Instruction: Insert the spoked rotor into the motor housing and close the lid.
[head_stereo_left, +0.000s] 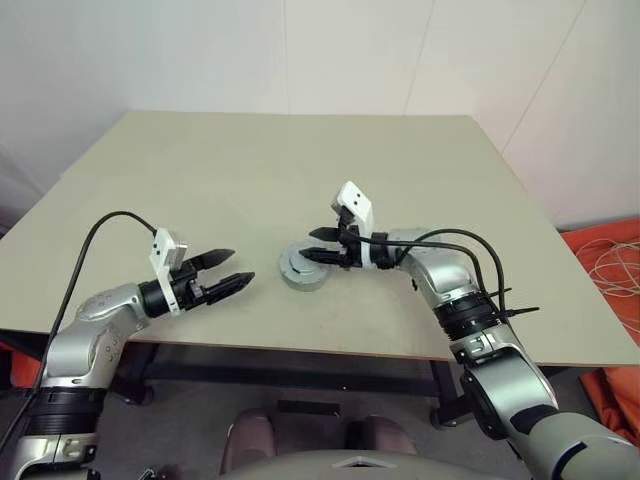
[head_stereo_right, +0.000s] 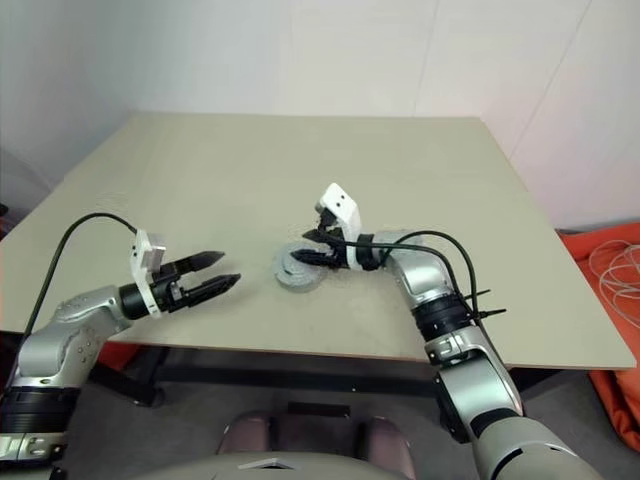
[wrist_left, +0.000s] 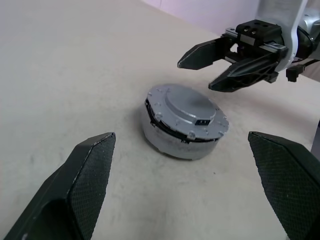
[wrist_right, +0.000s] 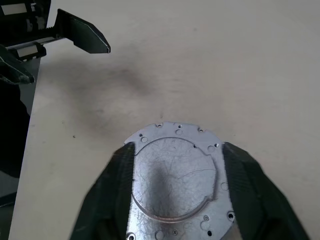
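A closed motor housing (wrist_left: 172, 137) sits flat on the pale table (head_stereo_left: 200, 180), toward the near edge and close to the middle of its width. It is a short, round, silver-grey drum with a thick lower wall. The lid (wrist_left: 187, 112) rests level on top of it, a flat grey disc with a raised, smooth central plate cut straight along one side, and a ring of small screw holes around its rim. A thin dark seam runs between lid and body along the side at about nine o'clock. Seen from directly above, the lid (wrist_right: 175, 185) shows fine scratches across its bright metal face.
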